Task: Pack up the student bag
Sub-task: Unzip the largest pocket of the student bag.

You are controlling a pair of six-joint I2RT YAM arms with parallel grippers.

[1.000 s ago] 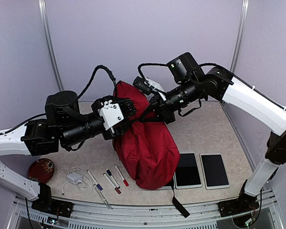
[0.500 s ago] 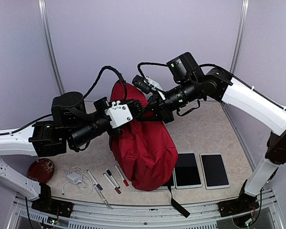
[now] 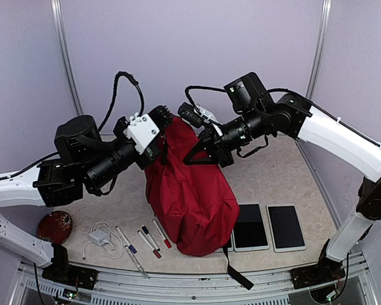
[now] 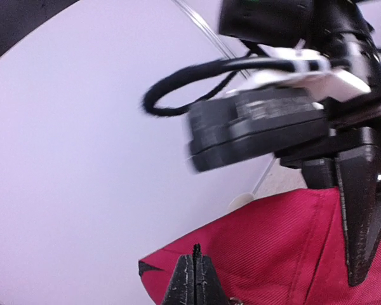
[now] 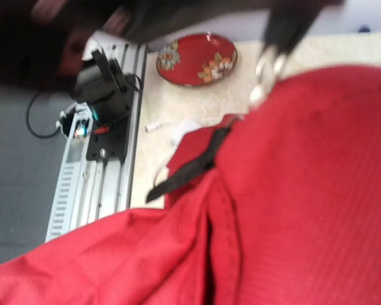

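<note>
Grip on both sides, up at the top of the student bag (image 3: 193, 197). On the left gripper (image 4: 195, 262), clenched completely, fingertips pressed flat together just in front of the red fabric edge; cannot tell whether anything thin is caught between. On the right gripper (image 3: 193, 154), likewise clamped down, nipping the bag's upper fabric, with one black finger (image 4: 359, 229) pointing down onto the red cloth in the left wrist view. Between the two, held up tall and slumping rather than lying flat, base resting on the table (image 3: 273, 175) near the middle. Trailing from the near end over the table's front edge, a black strap (image 3: 239, 270). Just right of the base, two dark-screened tablets (image 3: 249, 227) side by side. Just left, several markers (image 3: 149, 241), then a white charger (image 3: 100, 236) with coiled cable, then a red flowered plate (image 3: 54, 226) close by the left arm.
</note>
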